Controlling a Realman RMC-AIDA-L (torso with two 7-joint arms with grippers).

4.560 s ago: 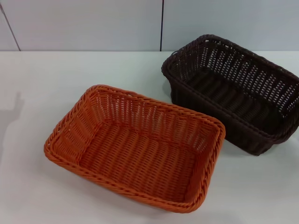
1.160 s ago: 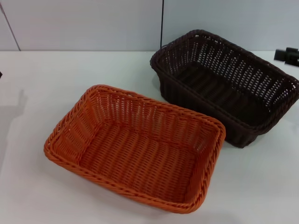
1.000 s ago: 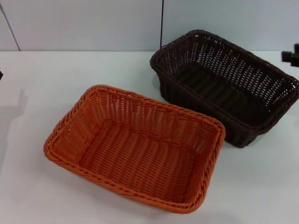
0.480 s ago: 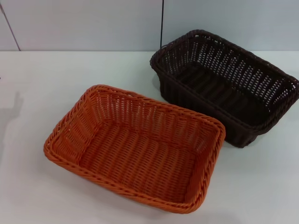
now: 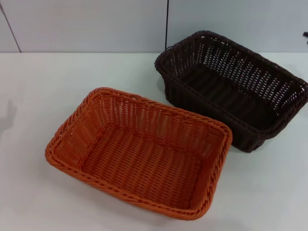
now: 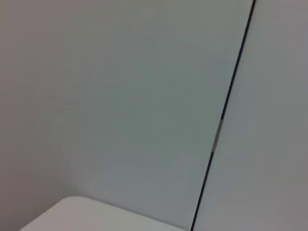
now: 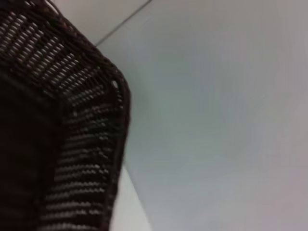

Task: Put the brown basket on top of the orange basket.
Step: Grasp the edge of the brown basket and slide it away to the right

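You see the bright orange woven basket (image 5: 139, 153) near you on the white table (image 5: 38, 96), the dark brown woven basket (image 5: 233, 86) just behind its right corner, and you can just see the tips of one gripper at the right edge of the head view.

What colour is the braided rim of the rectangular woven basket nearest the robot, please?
Bright orange, like the rest of the orange basket; the head view shows it best.

Orange basket (image 5: 139, 151) upright, near, brown basket (image 5: 231, 89) just behind, apart
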